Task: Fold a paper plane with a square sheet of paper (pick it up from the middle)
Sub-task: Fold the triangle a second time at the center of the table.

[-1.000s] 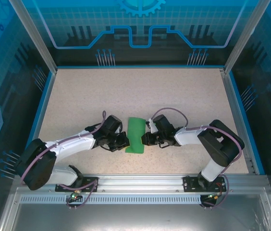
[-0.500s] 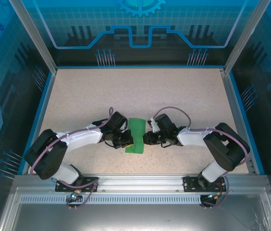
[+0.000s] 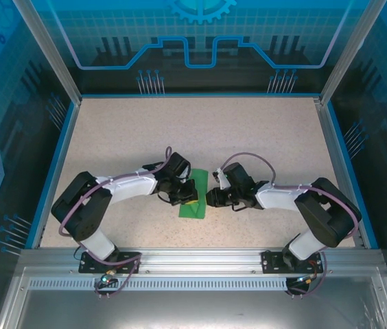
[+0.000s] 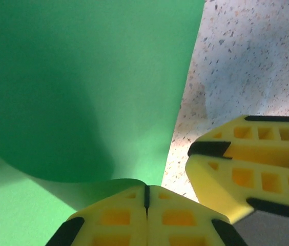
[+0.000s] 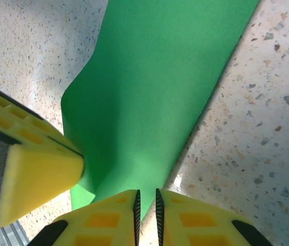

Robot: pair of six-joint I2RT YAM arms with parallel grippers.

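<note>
1. The left gripper [image 4: 146,200] is clenched, yellow fingertips together, touching the curled, thin bright green square sheet of paper [image 4: 83,77].
2. The right gripper [image 5: 146,202] is nearly closed at the sheet's opposite edge; whether it grips is unclear.
3. The sheet lies on the speckled beige table [image 3: 200,130], between both grippers.

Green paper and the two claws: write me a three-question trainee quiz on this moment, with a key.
1. True or false: the left claw has its jaws spread wide.
2. The green paper lies: A) between the left claw and the right claw; B) left of both; C) right of both.
3. Fill in: the claw fingers are mostly ____.
Key: 1 false; 2 A; 3 yellow.
</note>
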